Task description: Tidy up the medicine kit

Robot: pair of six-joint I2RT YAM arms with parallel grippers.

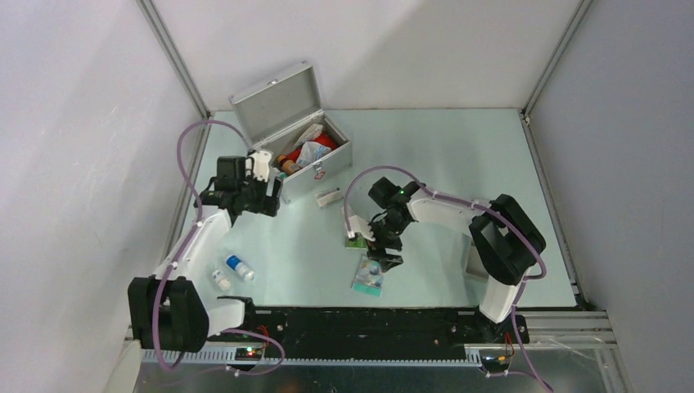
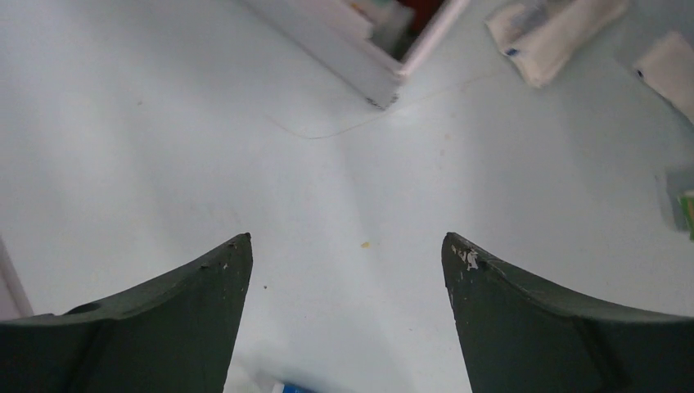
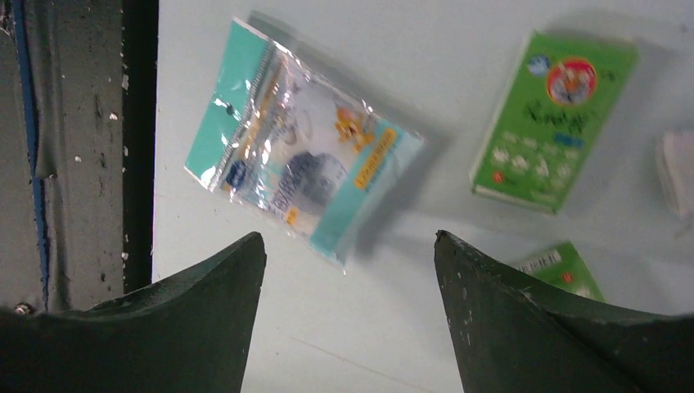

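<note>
**Top external first: medicine kit [image 1: 321, 174] open at the back left**

Top external: the medicine kit stands on the table [image 1: 458, 164] at the back left, lid raised, with packets and something red inside. The left claw [image 1: 268, 195] hangs just beside its near left corner. The right claw [image 1: 385, 260] is over the middle of the table, just above a teal packet [image 1: 368, 278], with a green box [image 1: 355, 241] beside it. Two small bottles [image 1: 240, 267] lie near the left arm. A white packet [image 1: 328, 196] lies just in front of the kit.

Left wrist: the left claw [image 2: 345, 246] stands wide apart and empty over bare table. The kit's corner [image 2: 360, 57] shows at the top, with white packets [image 2: 556, 33] to its right.

Right wrist: the right claw [image 3: 350, 241] is apart and empty. The teal packet [image 3: 299, 188] lies flat ahead, with the green box [image 3: 552, 119] to its right. A second green box [image 3: 565, 266] is partly hidden by a finger.
</note>
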